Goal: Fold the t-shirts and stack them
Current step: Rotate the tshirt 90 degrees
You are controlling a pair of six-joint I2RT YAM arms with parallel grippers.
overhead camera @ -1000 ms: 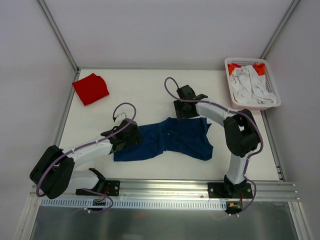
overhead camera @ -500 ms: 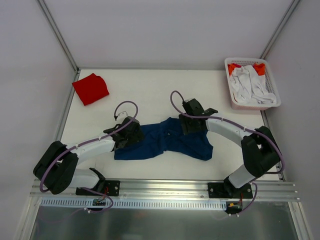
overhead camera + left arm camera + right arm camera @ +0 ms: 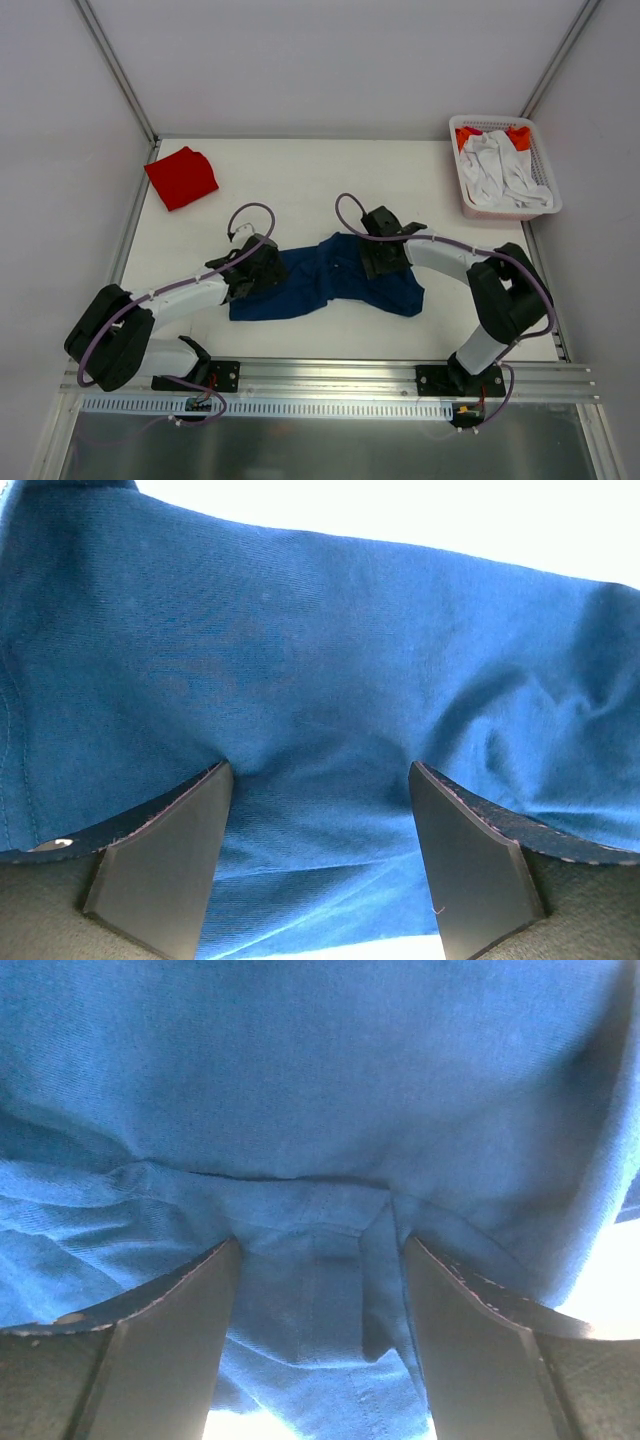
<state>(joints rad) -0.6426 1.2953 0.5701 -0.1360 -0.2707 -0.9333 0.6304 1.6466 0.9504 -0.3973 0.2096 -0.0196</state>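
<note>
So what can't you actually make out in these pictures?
- Top view: the fingers of the left end effector and right end effector hide beneath their own wrists.
- Both wrist views: the navy t-shirt runs off the frame edges, so its shape is lost.
- Top view: the white and orange cloth in the basket is too small to identify.

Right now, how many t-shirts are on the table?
2: a navy t-shirt spread mid-table near the front, a red t-shirt folded at the far-left corner. The basket may hide more.
</note>
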